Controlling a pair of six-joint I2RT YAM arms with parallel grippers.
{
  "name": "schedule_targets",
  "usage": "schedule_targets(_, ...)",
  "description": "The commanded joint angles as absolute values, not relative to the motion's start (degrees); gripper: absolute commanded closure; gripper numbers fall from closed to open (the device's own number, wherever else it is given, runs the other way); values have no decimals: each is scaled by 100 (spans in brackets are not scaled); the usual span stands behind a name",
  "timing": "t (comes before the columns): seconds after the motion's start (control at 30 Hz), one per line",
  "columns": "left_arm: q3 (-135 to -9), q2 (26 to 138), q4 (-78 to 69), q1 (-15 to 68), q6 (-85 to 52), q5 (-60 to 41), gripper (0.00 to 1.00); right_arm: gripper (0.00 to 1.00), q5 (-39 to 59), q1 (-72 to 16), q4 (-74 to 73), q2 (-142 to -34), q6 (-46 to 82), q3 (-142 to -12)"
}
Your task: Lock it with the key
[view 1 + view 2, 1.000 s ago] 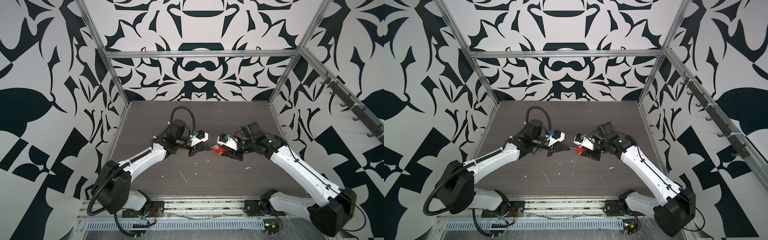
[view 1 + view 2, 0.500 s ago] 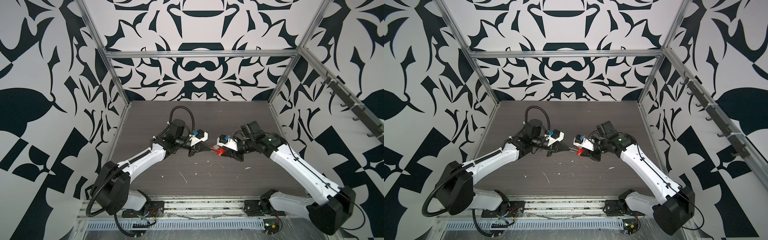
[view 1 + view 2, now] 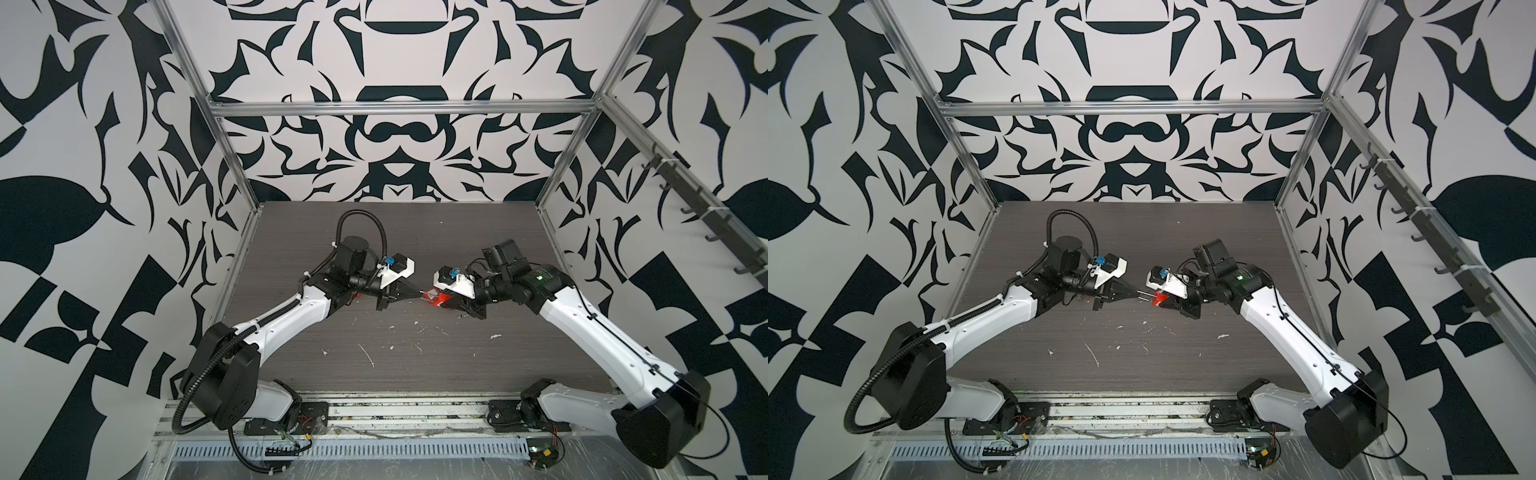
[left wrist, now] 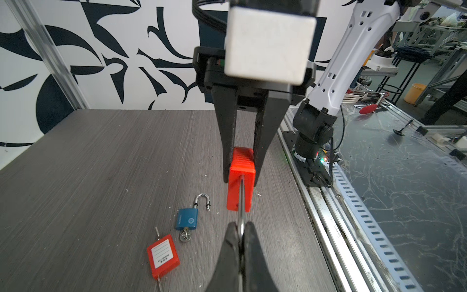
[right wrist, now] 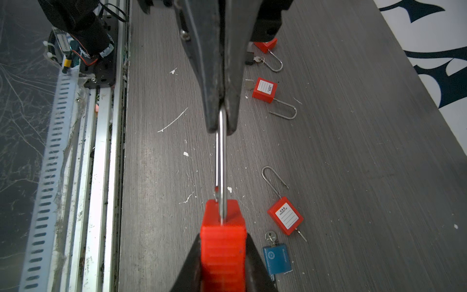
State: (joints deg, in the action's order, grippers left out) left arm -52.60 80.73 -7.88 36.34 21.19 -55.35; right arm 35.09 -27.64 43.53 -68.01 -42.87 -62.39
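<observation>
Over grey wood-grain tabletop (image 3: 415, 232): your right gripper (image 4: 242, 172) clamps red plastic padlock (image 4: 238, 192); left gripper (image 5: 222, 126) pinches its steel shackle (image 5: 221, 164); locking pending.

The ribbed padlock (image 5: 223, 242) is bright red with a shiny silver shackle (image 5: 221, 161). The worktop (image 4: 101, 164) is dark grey wood grain flecked with white; the small padlock (image 4: 187, 220) is blue and the tagged padlock (image 4: 163, 255) red with a white lined label. The walls (image 3: 395, 137) bear a bold black-on-white leaf pattern.

Four red padlocks (image 5: 264, 89), one blue padlock (image 5: 276, 257), two robot arms (image 3: 291, 316).
</observation>
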Motion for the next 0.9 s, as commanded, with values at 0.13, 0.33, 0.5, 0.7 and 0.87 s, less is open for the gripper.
schedule_targets(0.13, -5456, 8196, -792, 3806, 2204, -5924, 100, 89, 4185, -2890, 3342, -6809, -3894, -6653)
schedule_targets(0.33, -5390, 8248, -962, 3819, 2184, -5871, 100, 88, 4483, -2883, 3379, -6808, -3871, -6703)
schedule_targets(0.5, -5386, 8150, -729, 3905, 2872, -5783, 100, 89, 4858, -2883, 3732, -7000, -3756, -6902)
schedule_targets(0.7, -5379, 8038, -601, 3955, 3326, -5553, 100, 89, 4869, -2874, 4122, -7185, -3931, -7109)
schedule_targets(0.87, -5376, 8160, -546, 3955, 3161, -5690, 100, 88, 4800, -2874, 3716, -7232, -3762, -7115)
